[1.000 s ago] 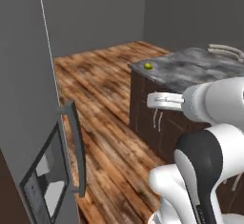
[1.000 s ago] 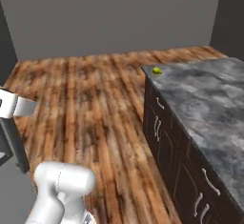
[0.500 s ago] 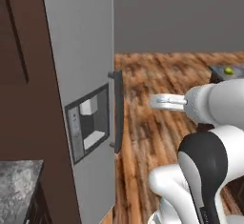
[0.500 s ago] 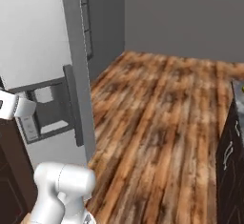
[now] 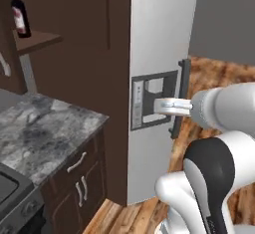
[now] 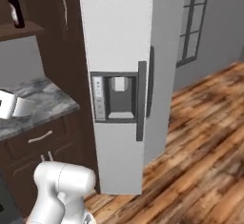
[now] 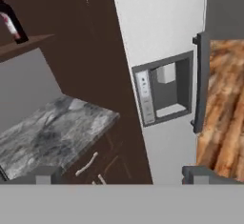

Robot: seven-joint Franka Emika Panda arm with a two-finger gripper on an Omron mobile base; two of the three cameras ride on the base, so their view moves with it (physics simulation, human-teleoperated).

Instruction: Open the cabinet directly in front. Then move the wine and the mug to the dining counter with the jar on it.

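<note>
Swinging round since a moment ago, both base cameras are now facing a tall pale refrigerator point(image 6: 119, 51) and a dark wood wall instead of the open plank floor and the long grey stone counter, so the base has turned, not the furniture. At far left, the wine point(image 5: 19, 15) is standing upright on a brown shelf point(image 5: 37, 40) high in the corner, with nothing else showing beside it; it is also showing in the right base view point(image 6: 15, 9) and the hand view point(image 7: 10, 22). Below it, a grey marbled counter point(image 5: 45, 128) is running out to a free corner just beside the refrigerator's side, over dark lower cabinet fronts with short silver handles point(image 5: 77, 162), and a dark stove edge point(image 5: 15, 193) is sitting at its near left. Moving right, the refrigerator's dispenser recess point(image 6: 116, 96) and its dark vertical door handle point(image 6: 141, 99) are jutting forward. The gripper point(image 5: 167, 106) is hanging in the air in front of that recess with its fingers spread fully wide and nothing between them. Farther right, wooden floor point(image 6: 200, 132) is lying open toward a grey wall with a window point(image 6: 190, 23).
</note>
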